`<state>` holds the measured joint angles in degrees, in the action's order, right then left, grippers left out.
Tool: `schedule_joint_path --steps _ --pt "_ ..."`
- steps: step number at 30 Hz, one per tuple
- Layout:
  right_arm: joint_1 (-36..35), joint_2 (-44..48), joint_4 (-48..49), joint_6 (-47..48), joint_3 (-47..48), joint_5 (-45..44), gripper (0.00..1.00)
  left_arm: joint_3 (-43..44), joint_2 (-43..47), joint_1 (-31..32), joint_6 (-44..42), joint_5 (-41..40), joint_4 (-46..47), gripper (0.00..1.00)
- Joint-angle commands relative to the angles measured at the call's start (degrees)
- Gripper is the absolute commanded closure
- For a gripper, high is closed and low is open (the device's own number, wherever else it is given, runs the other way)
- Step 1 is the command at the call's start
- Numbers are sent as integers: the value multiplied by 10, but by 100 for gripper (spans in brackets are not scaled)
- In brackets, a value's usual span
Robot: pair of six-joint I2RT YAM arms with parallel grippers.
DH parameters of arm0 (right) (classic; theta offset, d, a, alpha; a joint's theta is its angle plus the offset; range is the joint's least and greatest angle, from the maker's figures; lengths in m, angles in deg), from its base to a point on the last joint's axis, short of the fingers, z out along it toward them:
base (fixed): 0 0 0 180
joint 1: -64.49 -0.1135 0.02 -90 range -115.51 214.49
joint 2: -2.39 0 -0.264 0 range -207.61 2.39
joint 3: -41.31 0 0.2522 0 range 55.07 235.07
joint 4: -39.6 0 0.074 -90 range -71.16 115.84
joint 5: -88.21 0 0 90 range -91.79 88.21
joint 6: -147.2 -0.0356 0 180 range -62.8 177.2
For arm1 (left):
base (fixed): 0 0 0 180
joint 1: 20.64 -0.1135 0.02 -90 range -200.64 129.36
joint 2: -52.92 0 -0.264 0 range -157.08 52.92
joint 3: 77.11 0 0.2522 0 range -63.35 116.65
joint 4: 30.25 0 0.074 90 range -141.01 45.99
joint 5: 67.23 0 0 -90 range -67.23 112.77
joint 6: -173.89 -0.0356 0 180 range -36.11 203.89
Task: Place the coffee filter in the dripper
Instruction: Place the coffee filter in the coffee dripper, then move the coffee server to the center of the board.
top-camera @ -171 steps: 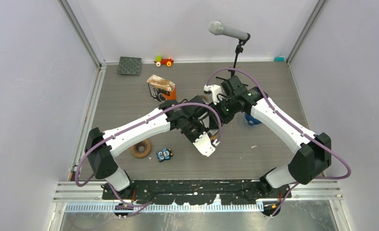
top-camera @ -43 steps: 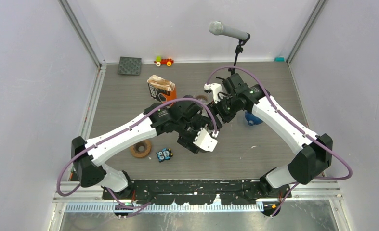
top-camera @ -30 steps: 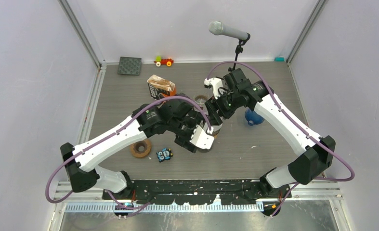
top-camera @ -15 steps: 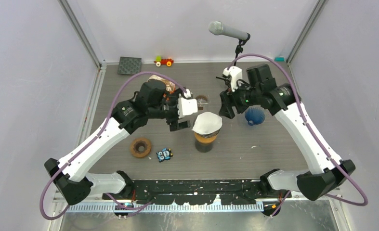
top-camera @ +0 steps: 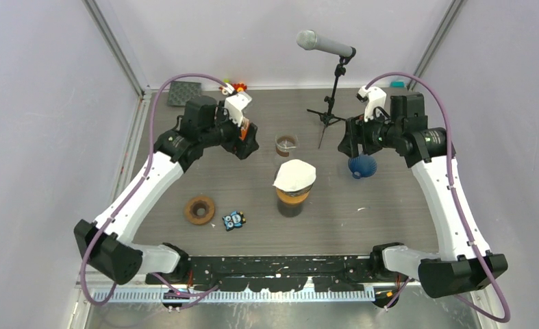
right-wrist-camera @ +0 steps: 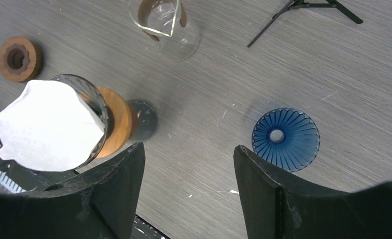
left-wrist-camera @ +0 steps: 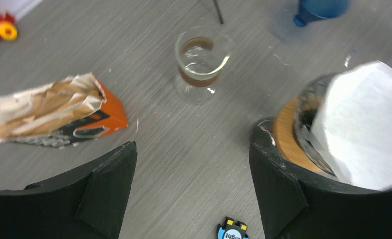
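Centre of the table (top-camera: 390, 205) is where we find the coffee filter (top-camera: 294, 175). The white paper sits mouth-up in the dripper (top-camera: 292, 197), a glass cone with a wooden collar on a dark base. We see the paper's crumpled rim standing above the glass and overhanging it on one side.

We see the left end effector (top-camera: 244, 145) raised at the far left of the table, beside the orange bag (left-wrist-camera: 54, 117). Its fingers are spread wide with nothing between them. From it, the filter lies well apart, toward the arm bases and to the right. In the left wrist view the filter (left-wrist-camera: 363, 124) shows past the right-hand finger (left-wrist-camera: 278, 189), which covers the dripper's lower side in that view. The glass beaker (left-wrist-camera: 201, 62) stands between the fingers' line of sight and the far wall.

We find the right end effector (top-camera: 348, 140) lifted on the other side, high above the blue ribbed cone (top-camera: 362, 166) and near the microphone stand (top-camera: 331, 103). Its fingers also stand apart and hold nothing. In the right wrist view the filter (right-wrist-camera: 47, 127) lies outside the left-hand finger (right-wrist-camera: 119, 184), close to it, while the blue cone (right-wrist-camera: 285, 139) lies outside the right-hand one.

Neither end effector touches the filter or the dripper.
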<state>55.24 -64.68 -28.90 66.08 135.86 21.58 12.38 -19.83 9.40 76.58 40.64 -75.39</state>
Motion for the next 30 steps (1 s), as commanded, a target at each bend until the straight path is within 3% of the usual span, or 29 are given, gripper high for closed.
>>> schedule_joint_path --steps 1,10,17,30 --pt "7 -13 47 -20 -2 -9 31 30 -41 -42 89 -9 14 17" --pt "7 -16 123 -30 -57 -39 32 141 -217 -44 143 -9 22 27" --pt "7 -4 151 -31 -100 -31 32 231 -331 -35 157 -8 5 29" --pt "18 2 155 -23 -122 -13 32 286 -410 4 143 -26 -23 31"
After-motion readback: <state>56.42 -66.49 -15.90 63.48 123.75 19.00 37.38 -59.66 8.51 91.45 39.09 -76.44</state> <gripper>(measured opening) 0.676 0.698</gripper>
